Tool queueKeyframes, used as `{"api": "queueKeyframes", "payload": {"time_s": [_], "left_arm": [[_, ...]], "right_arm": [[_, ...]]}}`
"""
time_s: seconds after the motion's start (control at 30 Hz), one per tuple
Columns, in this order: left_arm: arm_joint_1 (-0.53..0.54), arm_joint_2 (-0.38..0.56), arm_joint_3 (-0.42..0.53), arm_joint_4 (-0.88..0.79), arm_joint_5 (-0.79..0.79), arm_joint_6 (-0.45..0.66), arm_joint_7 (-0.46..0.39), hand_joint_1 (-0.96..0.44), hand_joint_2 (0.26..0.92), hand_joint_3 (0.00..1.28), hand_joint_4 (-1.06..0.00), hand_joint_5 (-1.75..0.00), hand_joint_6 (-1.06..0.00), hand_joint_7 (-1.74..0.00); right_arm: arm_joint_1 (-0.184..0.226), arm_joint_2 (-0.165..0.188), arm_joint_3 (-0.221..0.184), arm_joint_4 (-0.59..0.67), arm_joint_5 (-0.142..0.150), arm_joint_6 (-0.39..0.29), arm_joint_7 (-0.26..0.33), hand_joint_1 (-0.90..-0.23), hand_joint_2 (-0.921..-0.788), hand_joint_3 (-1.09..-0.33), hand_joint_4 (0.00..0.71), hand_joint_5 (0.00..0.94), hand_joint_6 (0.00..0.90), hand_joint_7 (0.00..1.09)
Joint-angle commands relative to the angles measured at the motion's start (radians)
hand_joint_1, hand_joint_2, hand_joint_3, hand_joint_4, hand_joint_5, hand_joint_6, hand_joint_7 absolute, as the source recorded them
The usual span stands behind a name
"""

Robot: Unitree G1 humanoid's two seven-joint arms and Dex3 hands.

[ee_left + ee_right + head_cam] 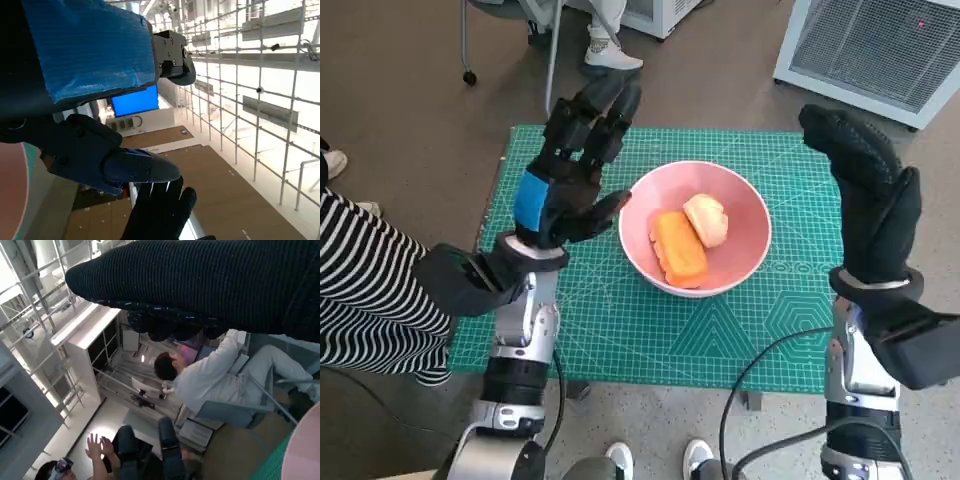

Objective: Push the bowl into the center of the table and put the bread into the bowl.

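bowl [695, 228] mid-mat [620, 320], bread [680, 248] inside | left hand [570, 170] fingers spread, empty | right hand [865, 190] raised, empty

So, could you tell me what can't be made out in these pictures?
- Bowl floor, head view: partly hidden under the two breads.
- Bowl in both wrist views: only a pink sliver, cut off by the edge; its contents are unseen.
- Right hand fingers, right wrist view: hidden behind the glove's dark band.
- Mat under the left hand: covered.
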Motion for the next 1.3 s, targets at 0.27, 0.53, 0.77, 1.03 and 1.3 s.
{"api": "queueKeyframes", "payload": {"time_s": [0.27,0.53,0.77,1.03,1.3], "left_arm": [[-0.008,0.002,-0.004,-0.022,-0.004,0.021,-0.003,-0.65,0.921,0.32,-0.17,-0.06,0.0,-0.64],[-0.018,0.011,-0.005,-0.015,0.001,0.016,-0.017,-0.64,0.921,0.32,-0.17,-0.06,0.0,-0.65],[-0.02,0.017,-0.008,-0.03,-0.002,0.025,-0.026,-0.63,0.921,0.32,-0.17,-0.06,0.0,-0.65],[-0.023,0.022,-0.007,-0.039,-0.001,0.032,-0.028,-0.62,0.921,0.32,-0.17,-0.06,0.0,-0.63],[-0.028,0.022,-0.01,-0.038,0.002,0.027,-0.031,-0.62,0.921,0.33,-0.16,-0.07,0.0,-0.58]], "right_arm": [[-0.007,-0.014,0.002,0.0,-0.019,0.024,-0.015,-0.753,-0.921,-0.742,0.18,0.0,0.019,0.57],[0.004,-0.015,0.001,-0.022,-0.009,0.041,-0.012,-0.756,-0.921,-0.744,0.18,0.0,0.018,0.57],[0.02,-0.001,-0.001,-0.06,0.042,0.085,0.001,-0.757,-0.921,-0.743,0.18,0.0,0.018,0.56],[0.02,0.008,0.002,-0.073,0.078,0.117,0.006,-0.757,-0.921,-0.743,0.18,0.0,0.023,0.56],[0.012,0.003,-0.002,-0.067,0.084,0.126,0.009,-0.756,-0.921,-0.741,0.181,0.001,0.035,0.56]]}}
